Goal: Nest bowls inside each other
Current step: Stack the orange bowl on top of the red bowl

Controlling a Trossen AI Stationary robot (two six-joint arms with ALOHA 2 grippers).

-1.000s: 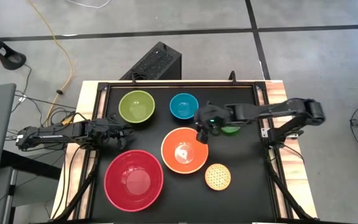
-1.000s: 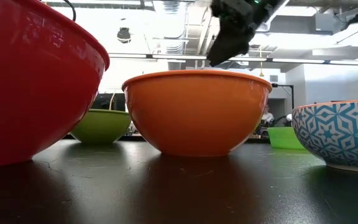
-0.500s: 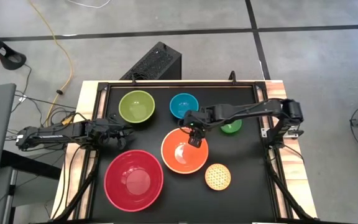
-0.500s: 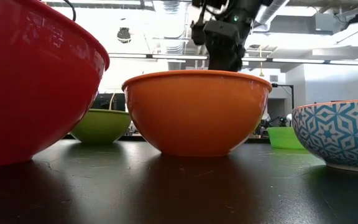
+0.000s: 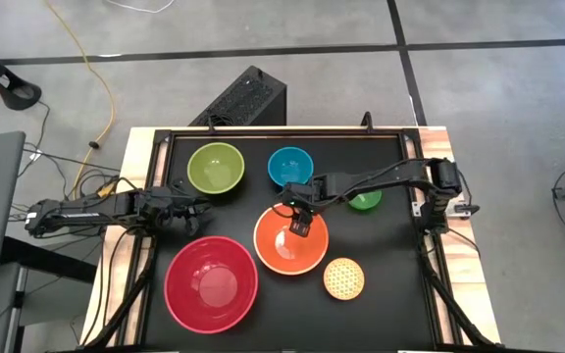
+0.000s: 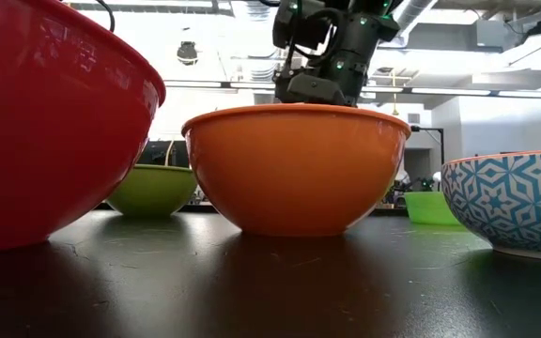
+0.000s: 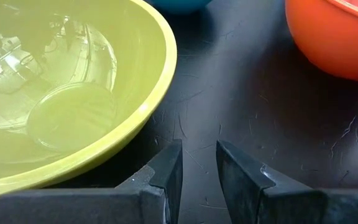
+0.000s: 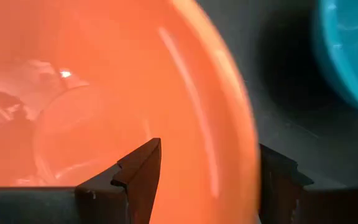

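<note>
The orange bowl (image 5: 290, 240) stands upright on its base at mid-table. My right gripper (image 5: 299, 224) is open and points steeply down over the bowl's far rim. In the right wrist view one finger (image 8: 138, 171) is inside the bowl (image 8: 73, 93) and the other (image 8: 278, 177) outside it. The red bowl (image 5: 211, 282) stands near left, the lime green bowl (image 5: 215, 168) far left, the blue bowl (image 5: 288, 166) far centre. A small green bowl (image 5: 366, 201) and the patterned yellow bowl (image 5: 343, 277) stand to the right. My left gripper (image 5: 199, 211) rests low beside the lime bowl (image 7: 61, 93), its fingers a narrow gap apart. My right gripper stands astride the orange bowl's far rim (image 8: 238, 124), coming from above and slanting down from the far side. I cannot tell whether either finger touches the rim. The bowl sits level on the table.
A raised black frame (image 5: 263, 134) runs round the dark table top. There is bare table between the orange bowl and the lime bowl (image 5: 238, 211), and at the near right corner (image 5: 395, 304). In the low view the red bowl (image 6: 45, 122) fills the left foreground.
My right gripper has swung from beside the small green bowl toward the table's left and near edge. It has come down and tipped more steeply downward, ending at the orange bowl's far rim. No bowl has moved.
</note>
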